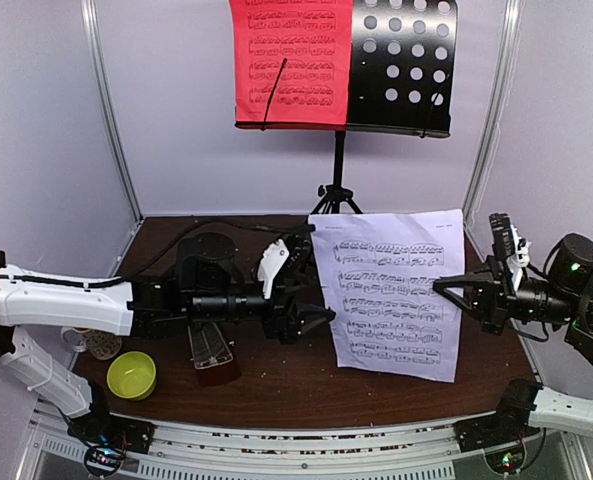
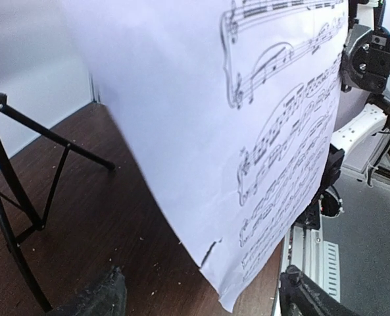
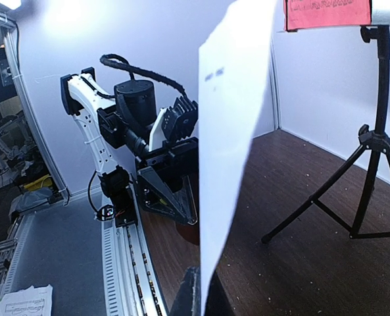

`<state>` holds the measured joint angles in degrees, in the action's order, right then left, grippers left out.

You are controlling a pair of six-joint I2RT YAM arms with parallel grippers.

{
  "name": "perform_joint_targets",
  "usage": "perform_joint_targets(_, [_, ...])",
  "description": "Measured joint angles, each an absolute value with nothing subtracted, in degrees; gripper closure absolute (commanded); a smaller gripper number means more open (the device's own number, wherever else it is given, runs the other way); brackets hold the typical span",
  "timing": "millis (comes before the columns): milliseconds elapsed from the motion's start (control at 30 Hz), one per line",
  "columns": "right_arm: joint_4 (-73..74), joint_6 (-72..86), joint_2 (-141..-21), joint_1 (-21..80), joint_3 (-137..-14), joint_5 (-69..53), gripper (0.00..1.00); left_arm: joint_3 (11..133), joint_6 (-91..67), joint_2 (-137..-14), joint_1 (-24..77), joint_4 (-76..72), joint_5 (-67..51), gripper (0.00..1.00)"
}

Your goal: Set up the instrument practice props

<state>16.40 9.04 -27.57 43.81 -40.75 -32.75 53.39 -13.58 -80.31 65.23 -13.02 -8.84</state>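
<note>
The black music stand (image 1: pixel 406 65) is at the back, with the red sheet (image 1: pixel 291 60) on the left half of its perforated desk. The white sheet (image 1: pixel 396 295) hangs upright over the table's middle. My right gripper (image 1: pixel 442 287) is shut on its right edge, and in the right wrist view the paper (image 3: pixel 231 131) runs edge-on down into the fingers (image 3: pixel 189 296). My left gripper (image 1: pixel 313 285) is open at the sheet's left edge. Its fingertips (image 2: pixel 96 296) flank the paper (image 2: pixel 201 131) without touching. The metronome (image 1: pixel 211 350) sits under my left arm.
A yellow-green bowl (image 1: pixel 131 375) and a patterned mug (image 1: pixel 101 345) sit at the front left. The stand's tripod legs (image 1: pixel 336 198) spread at the back centre, close to my left wrist (image 2: pixel 24 197). White frame posts and walls enclose the table.
</note>
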Motion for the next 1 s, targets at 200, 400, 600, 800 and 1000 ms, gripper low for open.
perform_joint_targets(200, [16.5,8.9,-26.4,43.9,-43.9,-33.0,1.0,54.1,-13.4,-80.2,66.9,-18.0,-10.0,0.31])
perform_joint_targets(400, [14.3,9.0,-26.9,43.9,-46.5,-32.9,1.0,58.1,-13.0,-80.4,69.8,-19.8,-10.0,0.47])
perform_joint_targets(600, [13.1,9.0,-28.1,43.9,-48.2,-32.3,1.0,61.6,-12.2,-80.4,71.1,-22.5,-9.0,0.72])
perform_joint_targets(800, [11.5,9.3,-29.3,43.9,-50.0,-29.1,1.0,65.0,-11.7,-80.5,71.1,-22.4,-6.4,0.96])
perform_joint_targets(1000, [9.3,9.3,-32.5,43.9,-54.0,-23.5,0.97,73.6,-8.6,-81.7,71.1,-19.0,-2.5,1.0])
